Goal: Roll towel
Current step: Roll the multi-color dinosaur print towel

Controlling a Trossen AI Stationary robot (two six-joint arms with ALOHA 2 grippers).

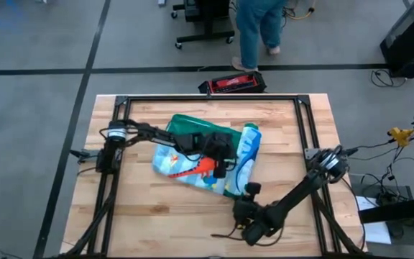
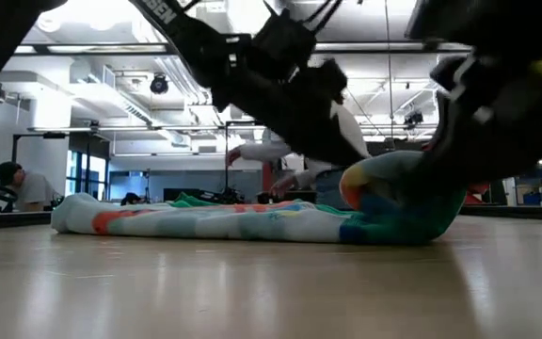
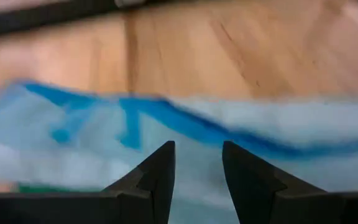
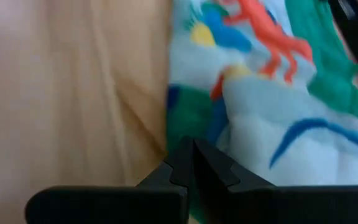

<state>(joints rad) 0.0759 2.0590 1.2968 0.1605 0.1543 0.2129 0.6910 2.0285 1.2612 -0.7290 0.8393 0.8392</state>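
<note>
The towel (image 1: 200,162) lies on the wooden table (image 1: 142,216), green-bordered and pale blue with red and blue prints. Its right part is bunched into a thick roll (image 1: 250,144), which shows as a hump in the low view (image 2: 393,188). The rest lies flat (image 2: 205,218). My left gripper (image 1: 221,160) is open over the towel's middle (image 3: 166,118), beside the roll. My right gripper (image 1: 251,191) is shut at the towel's near edge (image 4: 194,118), by the roll's near end. My right gripper has its shut fingertips (image 4: 182,158) at the towel's near edge, coming at a slant from the table's right side. No cloth shows between the fingers, and I cannot tell whether they touch it.
A black frame (image 1: 207,98) runs around the table top. A red and black case (image 1: 232,83) lies just past the far edge, and a person (image 1: 257,29) stands beyond it. Bare wood lies to the left and near side of the towel.
</note>
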